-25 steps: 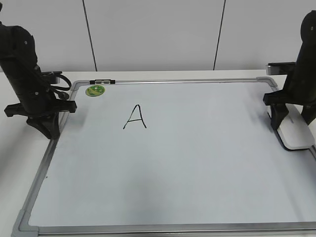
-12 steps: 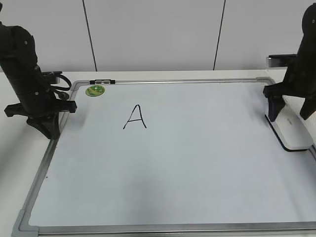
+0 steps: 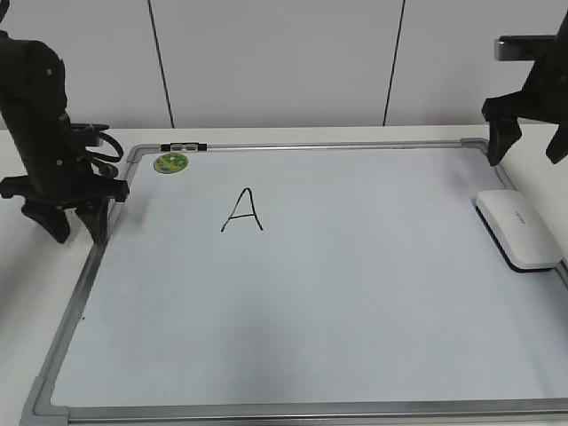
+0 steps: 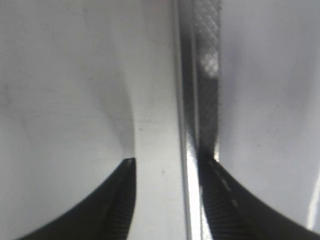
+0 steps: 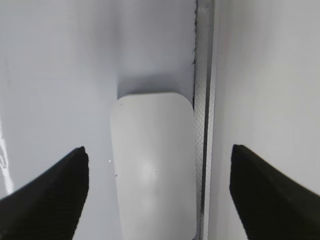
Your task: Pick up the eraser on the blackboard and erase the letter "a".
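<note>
The eraser (image 3: 519, 231) is a white rounded block with a dark base. It lies flat at the right edge of the blackboard (image 3: 355, 302), a white board with a grey frame. My right gripper (image 3: 528, 156) hangs open and empty well above the eraser's far end. In the right wrist view the eraser (image 5: 152, 170) lies below and between the spread jaws (image 5: 158, 149), beside the frame. My left gripper (image 3: 78, 236) is open and empty over the board's left frame (image 4: 192, 100), as the left wrist view (image 4: 169, 160) also shows. A capital "A" (image 3: 242, 211) is on the board. No small letter "a" shows.
A round green magnet (image 3: 171, 162) sits at the board's far left corner. A small dark piece (image 3: 185, 146) lies on the top frame next to it. White table surrounds the board, with a panelled wall behind.
My right gripper has risen away from the eraser, which stays lying on the board. My left gripper has shifted slightly to the left.
</note>
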Robot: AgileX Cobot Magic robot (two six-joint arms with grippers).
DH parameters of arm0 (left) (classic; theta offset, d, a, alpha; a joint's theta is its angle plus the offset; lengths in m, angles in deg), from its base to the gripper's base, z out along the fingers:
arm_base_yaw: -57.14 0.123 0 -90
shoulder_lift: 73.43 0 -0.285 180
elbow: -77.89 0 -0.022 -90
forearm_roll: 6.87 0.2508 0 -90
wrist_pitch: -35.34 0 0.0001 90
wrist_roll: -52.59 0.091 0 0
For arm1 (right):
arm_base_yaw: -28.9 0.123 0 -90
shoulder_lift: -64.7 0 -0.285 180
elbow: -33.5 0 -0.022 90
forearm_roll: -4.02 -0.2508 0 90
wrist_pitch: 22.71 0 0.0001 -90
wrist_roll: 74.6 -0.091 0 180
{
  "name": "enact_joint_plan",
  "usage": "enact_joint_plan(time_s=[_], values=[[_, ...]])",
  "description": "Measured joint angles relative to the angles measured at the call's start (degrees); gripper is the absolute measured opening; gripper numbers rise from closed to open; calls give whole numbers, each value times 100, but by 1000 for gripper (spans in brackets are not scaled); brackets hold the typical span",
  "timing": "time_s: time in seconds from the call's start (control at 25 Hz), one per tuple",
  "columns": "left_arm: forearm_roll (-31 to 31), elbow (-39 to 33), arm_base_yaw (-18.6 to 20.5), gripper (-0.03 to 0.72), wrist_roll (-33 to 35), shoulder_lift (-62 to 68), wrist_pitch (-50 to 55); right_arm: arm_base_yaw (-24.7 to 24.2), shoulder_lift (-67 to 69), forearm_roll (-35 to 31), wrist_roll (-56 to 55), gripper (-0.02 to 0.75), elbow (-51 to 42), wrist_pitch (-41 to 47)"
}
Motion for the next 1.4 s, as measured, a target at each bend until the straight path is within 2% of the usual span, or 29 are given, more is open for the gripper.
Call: enact_joint_plan(time_s=[0.16,0.2,0.32,0.44,0.6,0.72,0.88,1.0,1.16,1.4], values=[[622,269,0,579,-277,-80,341,0,-196,-151,-15,660,10,11],[749,324,0,626,-328,-140,438,0,-238,-191,-25,660,10,11],[921,395,0,678,-399,-463,724,0,-383,-246,-201,650,10,11],[935,406,0,664,-413,-802,882,0,-587,-365,-312,610,10,22],[773,406,0,573,-367,-1252,934,0,-877,-644,-363,565,10,54],[483,406,-9,517,-253,-1685,978,0,-1149,-1020,-394,554,10,81],[548,223,-109,482,-223,-2548,986,98,-1490,-1163,-402,553,10,107],[824,-224,-225,472,-312,-3310,991,199,-1747,-1175,-415,553,-44,109],[1025,-1178,-355,464,-483,-4340,1027,500,-2402,-1128,-417,553,-524,134],[1087,-2667,-430,463,-608,-5893,1046,717,-3801,-941,-427,538,-1848,134]])
